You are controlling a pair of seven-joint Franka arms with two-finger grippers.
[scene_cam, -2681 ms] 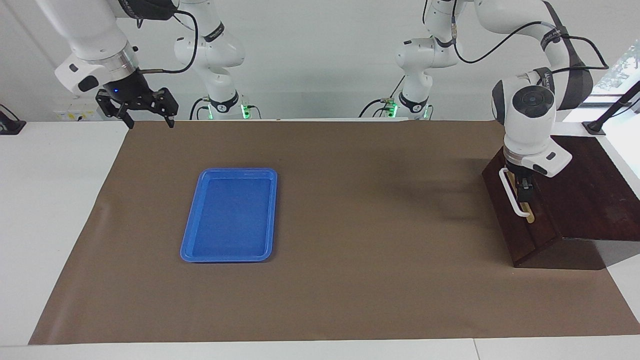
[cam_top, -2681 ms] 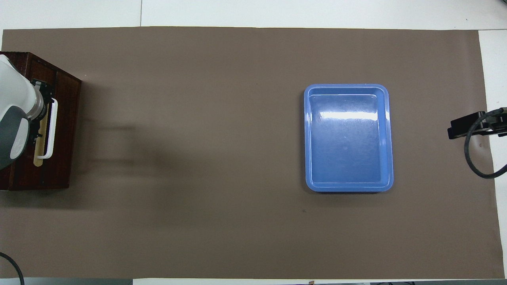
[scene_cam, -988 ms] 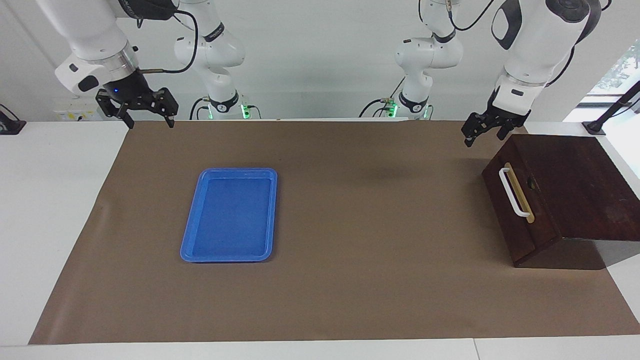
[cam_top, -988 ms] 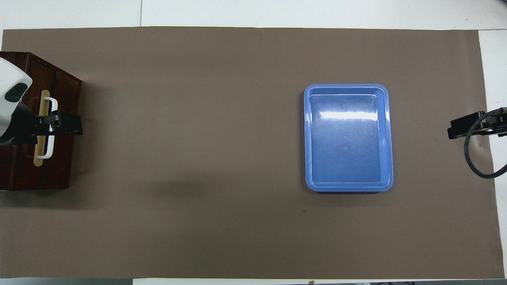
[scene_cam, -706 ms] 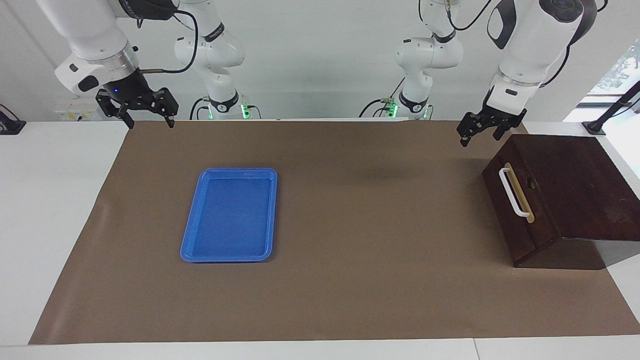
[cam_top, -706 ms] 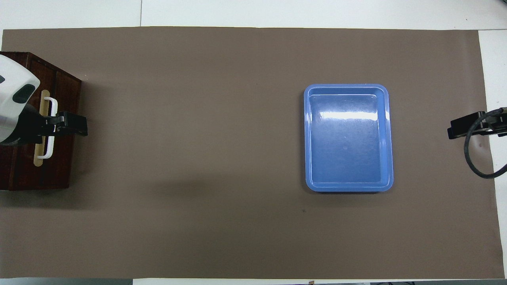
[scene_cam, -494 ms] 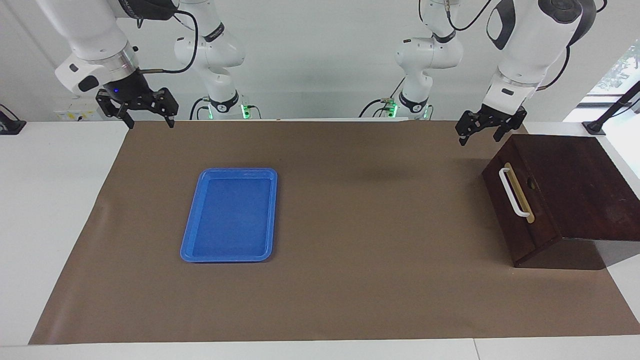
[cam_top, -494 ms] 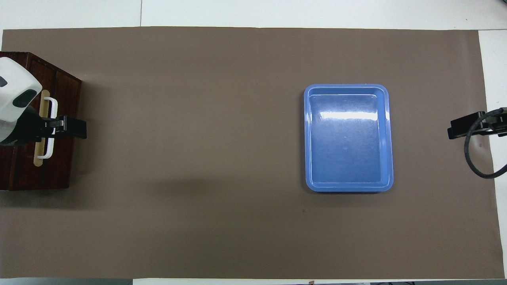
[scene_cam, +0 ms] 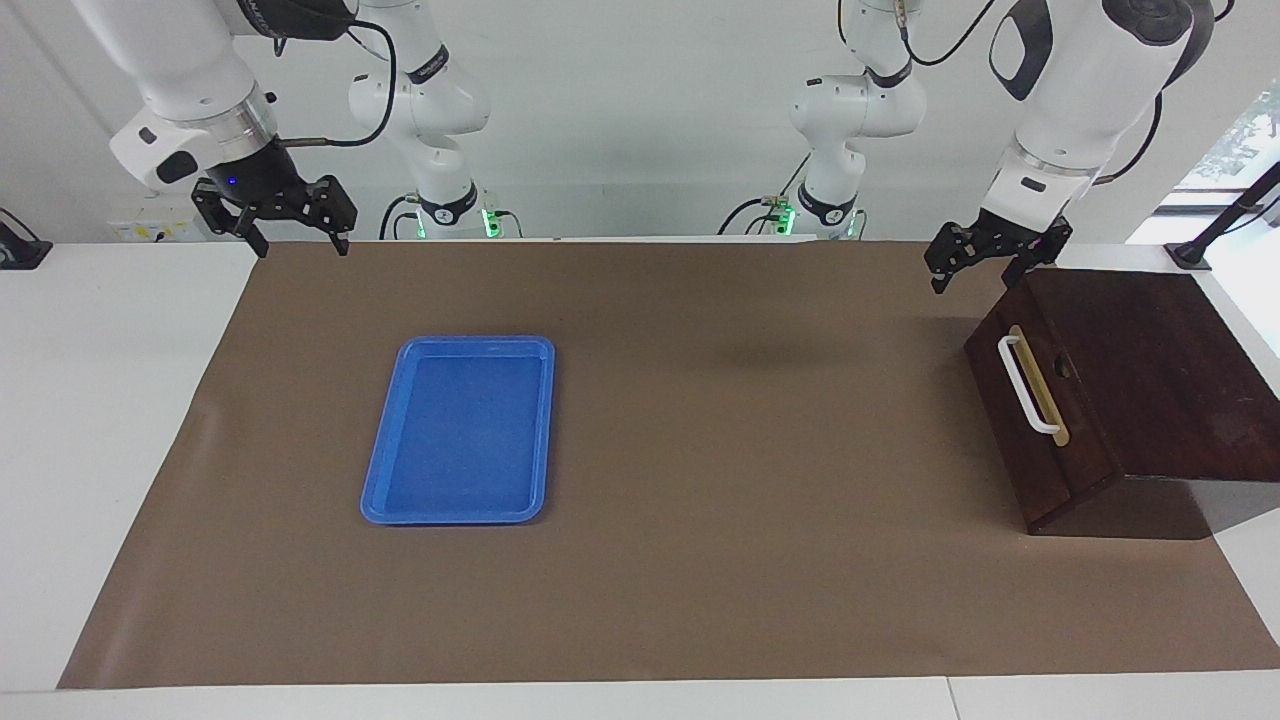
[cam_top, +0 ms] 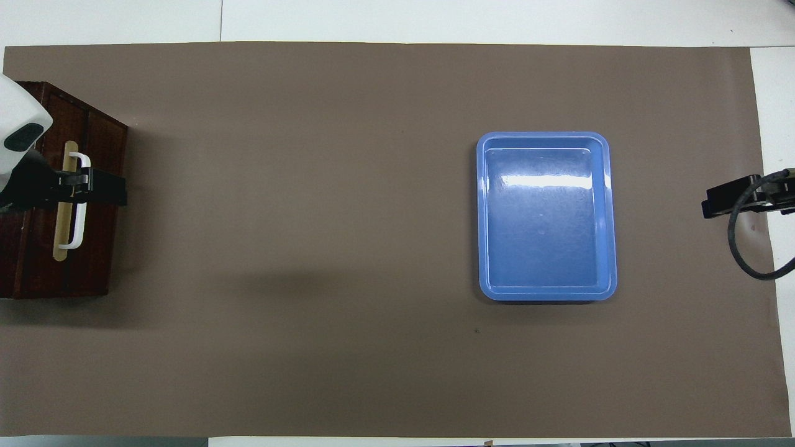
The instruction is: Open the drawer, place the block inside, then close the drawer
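From across the table, the drawer (scene_cam: 1030, 400) sat pushed flush into its dark wooden box (scene_cam: 1150, 380) at the left arm's end, its white handle (scene_cam: 1025, 385) free. The left gripper (scene_cam: 985, 270) hung in the air over the box's corner nearest the robots, fingers spread and holding nothing. The right gripper (scene_cam: 295, 240) waited over the mat's edge at its own end, fingers also apart and empty. No block showed anywhere. A blue tray (scene_cam: 460, 430) lay flat, with a wide bare stretch of brown mat (scene_cam: 750, 450) between it and the drawer front.

From overhead, the left gripper (cam_top: 93, 189) covered the upper part of the handle (cam_top: 79, 217). The right gripper (cam_top: 730, 200) poked in at the mat's border, well apart from the tray (cam_top: 546, 139)
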